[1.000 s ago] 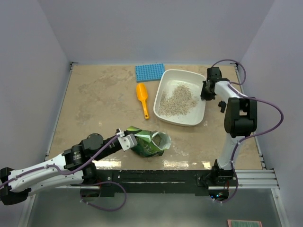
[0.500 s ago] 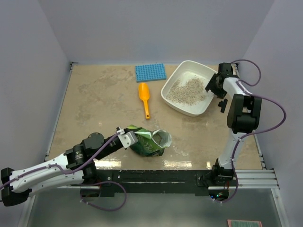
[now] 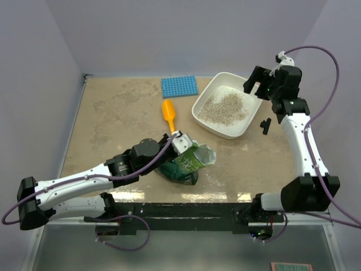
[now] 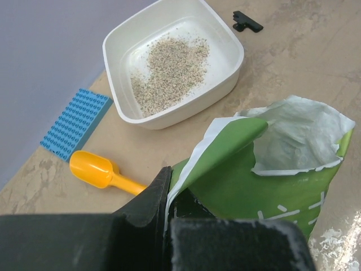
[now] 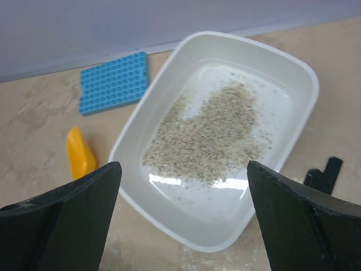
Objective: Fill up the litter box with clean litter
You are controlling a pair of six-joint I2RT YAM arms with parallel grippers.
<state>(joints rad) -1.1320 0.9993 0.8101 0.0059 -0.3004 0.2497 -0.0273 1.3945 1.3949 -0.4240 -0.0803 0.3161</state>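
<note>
Two grippers differ, we see: our left gripper (image 3: 179, 141) is clamped on the edge of the green litter bag (image 3: 189, 164). Our right gripper (image 3: 259, 83) hangs with jaws spread wide above the litter box (image 3: 228, 133), which sits toward the far right corner. We find the clean litter (image 3: 225, 107) heaped mid-box, short of every rim, and bare tabletop between box and bag.

White tubular links join chunky black joint housings on the left arm (image 3: 67, 183) and right arm (image 3: 304, 144). A purple cable (image 3: 338, 76) trails along each. The left gripper (image 4: 168, 197) and right gripper (image 5: 183, 169) are matte black, with broad flat-faced jaws
</note>
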